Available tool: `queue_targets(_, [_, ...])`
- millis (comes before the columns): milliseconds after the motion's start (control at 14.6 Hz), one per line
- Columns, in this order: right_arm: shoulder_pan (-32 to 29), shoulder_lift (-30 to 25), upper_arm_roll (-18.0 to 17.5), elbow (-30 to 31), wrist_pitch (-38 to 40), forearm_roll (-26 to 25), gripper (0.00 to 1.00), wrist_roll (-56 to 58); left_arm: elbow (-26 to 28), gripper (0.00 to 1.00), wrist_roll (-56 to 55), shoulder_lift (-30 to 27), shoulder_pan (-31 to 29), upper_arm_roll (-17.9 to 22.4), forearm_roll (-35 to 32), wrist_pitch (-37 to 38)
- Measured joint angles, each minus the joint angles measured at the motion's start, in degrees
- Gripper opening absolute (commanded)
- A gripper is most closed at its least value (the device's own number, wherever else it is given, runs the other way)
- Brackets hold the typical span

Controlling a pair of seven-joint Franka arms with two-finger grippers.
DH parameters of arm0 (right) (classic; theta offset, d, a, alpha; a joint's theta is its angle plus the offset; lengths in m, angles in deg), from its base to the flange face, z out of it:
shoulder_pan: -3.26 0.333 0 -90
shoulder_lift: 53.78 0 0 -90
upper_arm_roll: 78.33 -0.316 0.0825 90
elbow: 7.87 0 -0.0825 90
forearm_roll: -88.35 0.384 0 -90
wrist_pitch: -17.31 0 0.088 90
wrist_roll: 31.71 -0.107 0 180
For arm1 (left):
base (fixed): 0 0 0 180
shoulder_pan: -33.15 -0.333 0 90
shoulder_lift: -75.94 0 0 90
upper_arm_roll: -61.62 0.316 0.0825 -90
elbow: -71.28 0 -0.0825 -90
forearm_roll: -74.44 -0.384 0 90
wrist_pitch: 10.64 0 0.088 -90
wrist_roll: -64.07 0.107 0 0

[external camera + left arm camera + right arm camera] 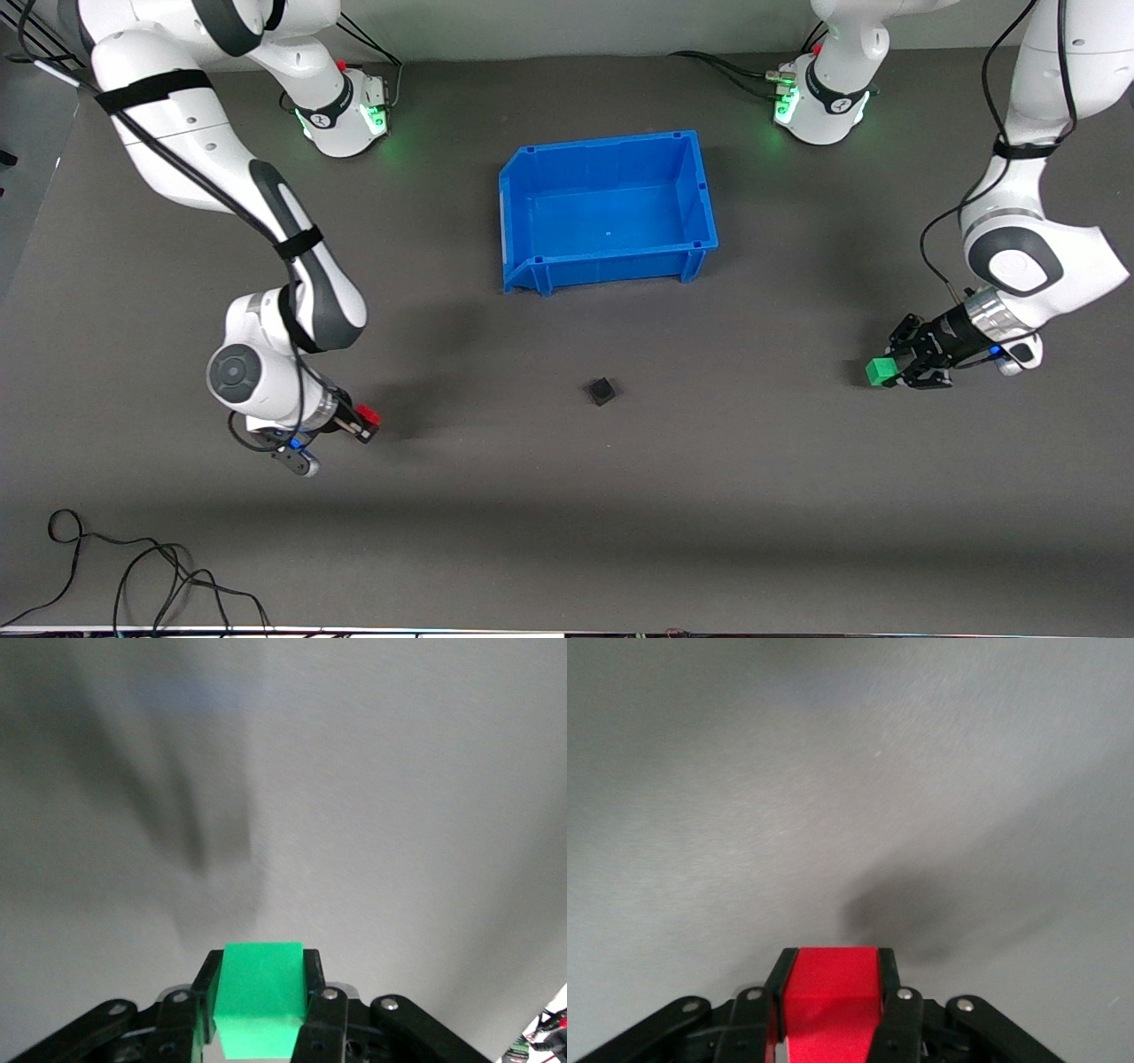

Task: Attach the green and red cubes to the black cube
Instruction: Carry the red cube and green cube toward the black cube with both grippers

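Loose black cable (133,576) curls on the counter (709,496) at the edge nearest the front camera, toward the right arm's end. Dark grey, matte and plain, the counter runs the whole width of the front view; soft shadows lie across it. Along its edge by the robots' bases a pale wall strip shows, and green lights glow at both bases. No brand, label or writing can be read anywhere.

Nearer the middle, the black cube (601,390) sits alone on the counter, turned a little askew, well apart from both arms. Farther from the front camera than it stands the blue bin (523,221), with nothing showing inside it.

Toward the right arm's end, the right pincer (365,423) hangs over the bare counter, clamped on the red cube (368,415). From the right wrist view the red cube (831,1001) sits squarely between the two black fingers (888,979), with only grey counter and a blurred shadow ahead of it.

Toward the left arm's end, the left pincer (890,370) is over the bare counter, gripping the green cube (880,371). Seen in the left wrist view, the green cube (261,997) is pinched between the fingers (206,992), above plain grey surface streaked with shadow.
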Motion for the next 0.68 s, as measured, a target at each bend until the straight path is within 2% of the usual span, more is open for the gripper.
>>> queue_targets(205, [2.8,1.6,-0.2,-2.6,0.0,0.8,0.00,-10.9,-4.9,0.30,-10.9,-0.1,0.7,-0.5,-7.2,3.3])
queue_targets(410, [7.5,3.4,-0.3,-6.7,0.0,2.5,0.00,-26.4,-8.1,0.30,-19.0,0.2,5.0,-0.9,-8.7,4.3])
queue_targets(684, [12.1,5.9,-0.3,-12.3,0.0,8.3,0.00,-45.9,-11.9,0.30,-30.5,2.5,11.0,-1.0,-13.1,4.1])
